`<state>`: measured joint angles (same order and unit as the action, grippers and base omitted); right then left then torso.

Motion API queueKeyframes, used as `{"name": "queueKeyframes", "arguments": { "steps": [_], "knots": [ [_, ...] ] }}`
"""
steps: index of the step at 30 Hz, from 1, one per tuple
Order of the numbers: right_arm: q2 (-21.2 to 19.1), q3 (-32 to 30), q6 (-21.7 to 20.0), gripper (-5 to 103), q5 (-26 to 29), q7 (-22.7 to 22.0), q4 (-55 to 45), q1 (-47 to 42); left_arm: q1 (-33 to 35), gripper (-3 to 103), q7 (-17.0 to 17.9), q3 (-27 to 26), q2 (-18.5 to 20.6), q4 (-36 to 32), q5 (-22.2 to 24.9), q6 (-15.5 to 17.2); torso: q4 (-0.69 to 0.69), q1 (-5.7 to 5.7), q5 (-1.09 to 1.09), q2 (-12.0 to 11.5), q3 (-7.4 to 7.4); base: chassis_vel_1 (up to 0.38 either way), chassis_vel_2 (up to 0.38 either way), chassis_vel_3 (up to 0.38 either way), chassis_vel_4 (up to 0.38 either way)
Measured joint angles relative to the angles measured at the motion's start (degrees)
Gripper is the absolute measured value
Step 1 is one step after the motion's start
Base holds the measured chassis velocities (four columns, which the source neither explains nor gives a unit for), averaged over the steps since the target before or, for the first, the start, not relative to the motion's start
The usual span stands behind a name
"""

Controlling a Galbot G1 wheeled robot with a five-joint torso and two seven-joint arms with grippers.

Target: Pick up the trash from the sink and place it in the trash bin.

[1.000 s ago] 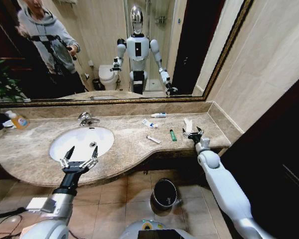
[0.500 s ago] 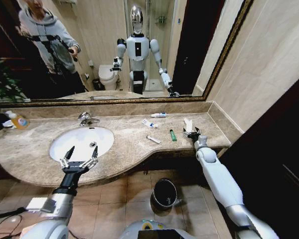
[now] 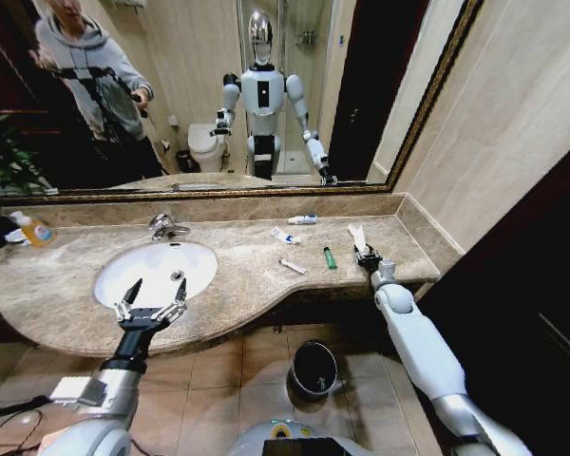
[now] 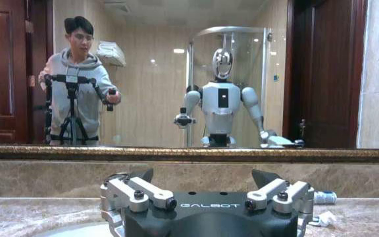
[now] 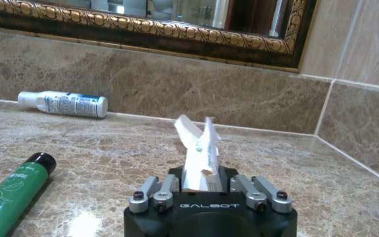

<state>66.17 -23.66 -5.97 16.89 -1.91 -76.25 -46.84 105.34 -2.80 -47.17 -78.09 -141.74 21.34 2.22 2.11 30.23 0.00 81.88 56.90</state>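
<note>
The trash lies on the beige marble worktop [image 3: 247,275] right of the sink [image 3: 155,271]: a white wrapper [image 5: 196,148] clenched in the right gripper [image 3: 366,255], a green tube [image 3: 330,256] at its 9 o'clock. The right gripper has slid toward the mirror [image 3: 218,95]. The left gripper [image 3: 150,306] hangs released over the basin's front edge. The trash bin [image 3: 313,369] stands on the floor tiles.
</note>
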Motion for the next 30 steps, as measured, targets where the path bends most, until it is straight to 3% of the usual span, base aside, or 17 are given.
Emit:
{"name": "queueKeyframes", "arguments": {
  "steps": [2,5,14,21,30],
  "knots": [
    [0.0,-0.1,0.0,35,0.0,0.0,-0.1,-0.1,0.0,100,0.0,0.0,0.0,0.0,0.0,0.0,0.0,0.0,0.0,0.0,0.0,0.0,0.0,0.0,0.0],
    [0.0,-0.3,0.0,24,0.2,-0.1,-0.5,-0.5,0.0,100,0.0,0.0,0.0,0.0,0.0,0.0,0.0,0.0,0.0,0.0,0.0,0.0,0.0,0.0,0.0],
    [-0.4,-0.9,-0.3,2,0.7,-0.3,-1.9,-1.7,0.0,100,0.0,0.0,0.0,0.0,0.0,0.0,0.0,0.0,0.0,0.0,0.0,0.0,0.0,0.0,0.0],
    [-1.1,-1.6,-0.7,0,1.5,-0.6,-4.4,-3.4,0.0,100,0.0,0.0,0.0,0.0,0.0,0.0,0.0,0.0,0.01,0.0,0.0,0.0,0.0,0.0,0.0],
    [-3.3,-4.4,-1.6,0,4.6,-1.4,-15.7,-10.6,0.0,100,0.0,0.0,0.0,0.0,0.0,0.0,0.0,0.0,0.0,0.0,0.0,0.0,0.0,0.0,0.0]
  ]
}}
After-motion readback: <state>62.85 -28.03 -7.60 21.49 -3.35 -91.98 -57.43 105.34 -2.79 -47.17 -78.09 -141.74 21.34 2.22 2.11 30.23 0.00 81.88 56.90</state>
